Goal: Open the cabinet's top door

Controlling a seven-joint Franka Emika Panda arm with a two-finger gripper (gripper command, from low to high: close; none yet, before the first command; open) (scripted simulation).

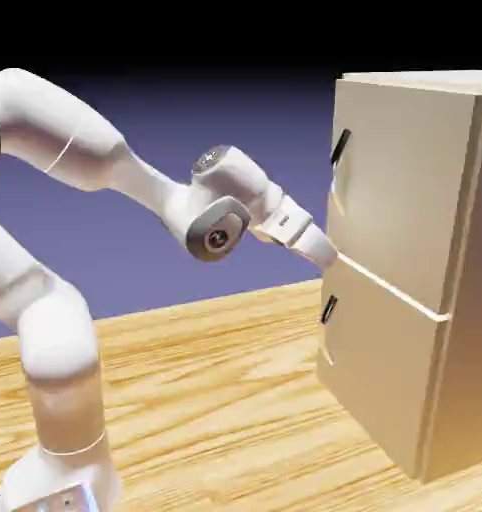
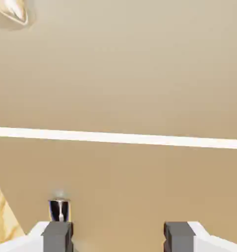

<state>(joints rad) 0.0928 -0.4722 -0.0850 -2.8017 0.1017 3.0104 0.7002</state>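
Fingers [image 2: 56,235] spread wide in the hand view, two grey tips at the bottom edge with a clear gap between them, nothing held. Gripper [image 2: 117,236] faces flat beige panel, close up. Pale horizontal seam [image 2: 118,138] runs across that view between two panels. Small dark shiny handle [image 2: 59,209] sits just above the left fingertip in that view; cannot tell if it touches. Another shiny handle end [image 2: 12,11] shows at the top left corner. Sliver of wooden table [image 2: 3,216] at lower left.

Exterior view: gripper [image 1: 325,250] end is at the cabinet [image 1: 410,270] front, at about the seam level between the two panels, near the front's left edge; fingers themselves hard to make out there. White arm [image 1: 85,150] comes up from lower left, bends, reaches right to the cabinet.

Top door [image 1: 400,180] is the larger upper panel, looks flush with the cabinet, closed. Its dark bar handle [image 1: 340,146] sits near its left edge, above the gripper, apart from it. Lower panel [image 1: 380,375] below the seam, its own dark handle [image 1: 329,309] below the gripper. Cabinet stands on the wooden table [image 1: 215,400] at right.
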